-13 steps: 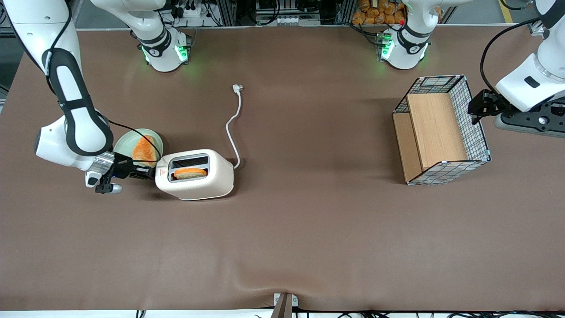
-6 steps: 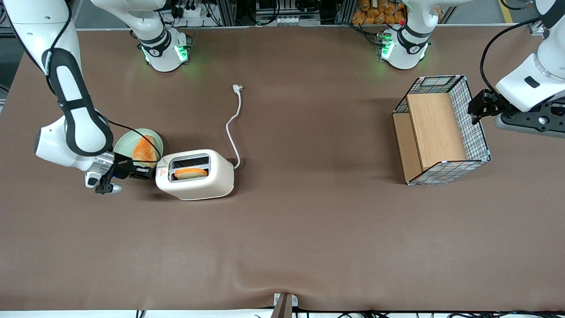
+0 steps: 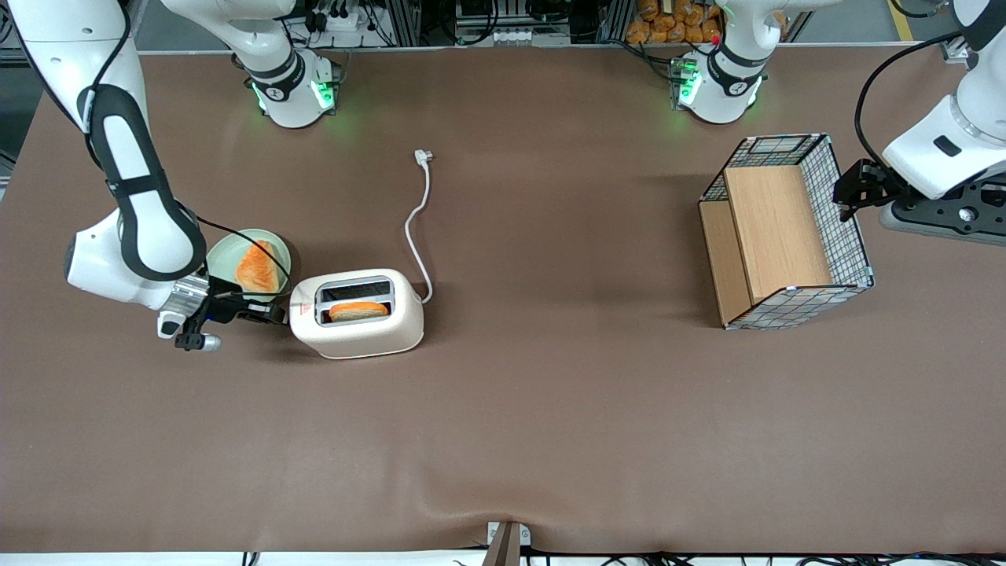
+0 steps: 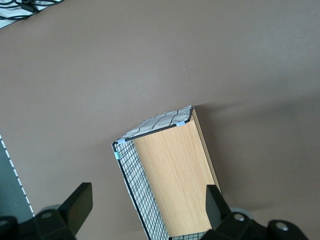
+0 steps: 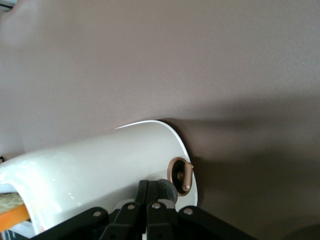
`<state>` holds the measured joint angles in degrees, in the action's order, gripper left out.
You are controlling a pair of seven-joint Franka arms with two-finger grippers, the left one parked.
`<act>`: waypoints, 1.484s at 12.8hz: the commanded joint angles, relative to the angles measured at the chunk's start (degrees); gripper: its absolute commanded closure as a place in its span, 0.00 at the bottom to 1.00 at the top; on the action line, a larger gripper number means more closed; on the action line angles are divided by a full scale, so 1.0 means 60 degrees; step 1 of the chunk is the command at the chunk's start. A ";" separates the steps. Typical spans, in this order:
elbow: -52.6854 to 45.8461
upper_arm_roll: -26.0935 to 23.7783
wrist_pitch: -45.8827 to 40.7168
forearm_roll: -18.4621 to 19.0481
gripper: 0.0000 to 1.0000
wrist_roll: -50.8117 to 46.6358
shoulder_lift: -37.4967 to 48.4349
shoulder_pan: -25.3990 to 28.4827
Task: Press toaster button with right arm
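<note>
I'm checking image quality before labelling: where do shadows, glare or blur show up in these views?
Front view: evenly lit, soft shadow beside the toaster, green glow at the arm bases. Right wrist view: glare on the toaster's shell, dark shadow on the table, gripper at its narrow end. Left wrist view: basket sharp.

the toaster (image 3: 357, 315) is small, white and rounded, and it stands upright on the brown table toward the working arm's end. a slice of bread sits in its top slot. a small red mark is on top near its narrow end, where the gripper (image 3: 267, 312) of the right arm (image 3: 134, 212) touches it. the button (image 5: 165, 189) seems to be under the closed fingertips. a white cord (image 3: 416, 228) runs from the toaster, farther from the front camera.
</note>
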<state>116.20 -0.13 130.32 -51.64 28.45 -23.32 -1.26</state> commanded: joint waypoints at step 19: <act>-0.4848 0.0036 -0.7171 0.7843 0.00 -0.3716 0.3035 -0.0186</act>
<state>89.04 -0.18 90.87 -7.59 7.23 -7.74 -2.91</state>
